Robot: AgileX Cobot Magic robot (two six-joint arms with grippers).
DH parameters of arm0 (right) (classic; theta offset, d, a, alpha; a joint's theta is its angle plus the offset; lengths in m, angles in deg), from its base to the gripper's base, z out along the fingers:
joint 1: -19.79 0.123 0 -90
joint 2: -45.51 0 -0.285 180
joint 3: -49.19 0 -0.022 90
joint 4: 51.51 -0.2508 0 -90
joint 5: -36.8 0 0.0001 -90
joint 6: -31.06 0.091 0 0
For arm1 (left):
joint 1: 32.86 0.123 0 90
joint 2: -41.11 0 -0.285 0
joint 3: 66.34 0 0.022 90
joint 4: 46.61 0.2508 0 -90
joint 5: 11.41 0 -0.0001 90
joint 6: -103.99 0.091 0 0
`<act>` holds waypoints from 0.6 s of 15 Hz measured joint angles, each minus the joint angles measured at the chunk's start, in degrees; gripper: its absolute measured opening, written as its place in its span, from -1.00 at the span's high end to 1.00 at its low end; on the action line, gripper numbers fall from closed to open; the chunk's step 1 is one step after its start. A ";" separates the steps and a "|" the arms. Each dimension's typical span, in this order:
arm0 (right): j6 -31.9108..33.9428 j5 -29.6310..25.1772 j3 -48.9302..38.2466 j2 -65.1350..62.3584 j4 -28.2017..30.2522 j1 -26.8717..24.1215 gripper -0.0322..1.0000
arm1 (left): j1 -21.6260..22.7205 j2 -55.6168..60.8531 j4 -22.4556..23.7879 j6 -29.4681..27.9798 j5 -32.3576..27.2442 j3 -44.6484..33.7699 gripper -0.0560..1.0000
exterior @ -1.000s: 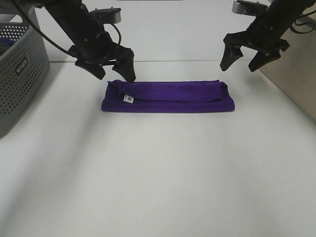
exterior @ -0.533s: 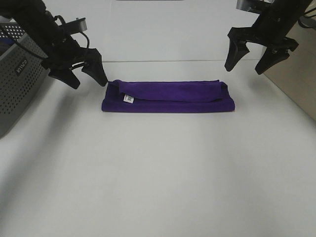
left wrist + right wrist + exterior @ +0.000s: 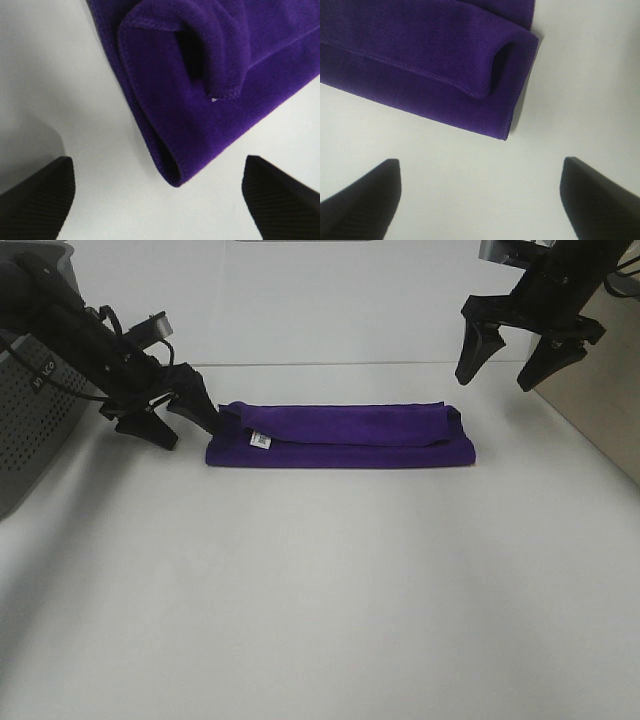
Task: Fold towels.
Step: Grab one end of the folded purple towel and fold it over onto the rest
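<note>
The purple towel (image 3: 340, 435) lies on the white table as a long folded strip with a small white tag (image 3: 261, 440) near its left end. My left gripper (image 3: 185, 420) is open and low at the strip's left end, one fingertip close to the cloth. The left wrist view shows that folded end (image 3: 200, 75) between the open fingertips (image 3: 35, 195). My right gripper (image 3: 500, 365) is open and raised above and behind the strip's right end. The right wrist view shows that end (image 3: 445, 65) below it.
A grey perforated basket (image 3: 35, 420) stands at the left edge of the table, behind my left arm. A brown surface (image 3: 600, 400) borders the table at the right. Bare white tabletop (image 3: 320, 590) stretches in front of the towel.
My left gripper swung left off the towel's left end, then dropped low and came back toward that end. My right gripper rose slightly and then held still. The towel has not moved.
</note>
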 joint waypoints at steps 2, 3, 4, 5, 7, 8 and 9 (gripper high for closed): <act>0.00 0.00 0.06 0.00 0.00 0.00 -0.70 | -0.11 -1.49 -2.64 0.23 1.09 0.69 -0.66; 0.00 0.00 0.06 0.00 0.00 0.00 -0.70 | -0.63 -1.78 -3.55 0.23 1.89 0.69 -0.66; 0.00 0.00 0.06 0.00 0.00 0.00 -0.70 | -1.55 -2.01 -4.35 0.23 2.86 0.74 -0.65; 0.00 0.00 0.06 0.00 0.00 0.00 -0.70 | -2.18 -2.12 -4.53 0.23 3.27 0.80 -0.64; 0.00 0.00 0.06 0.00 0.00 0.00 -0.70 | -6.07 -2.52 -5.27 -1.78 6.65 0.97 -0.62; 0.00 0.00 0.06 0.00 0.00 0.00 -0.70 | -6.88 -2.75 -5.50 -2.75 7.56 1.09 -0.58; 0.00 0.00 0.06 0.00 0.06 0.00 -0.70 | -8.48 -2.98 -5.56 -4.70 9.11 1.20 -0.48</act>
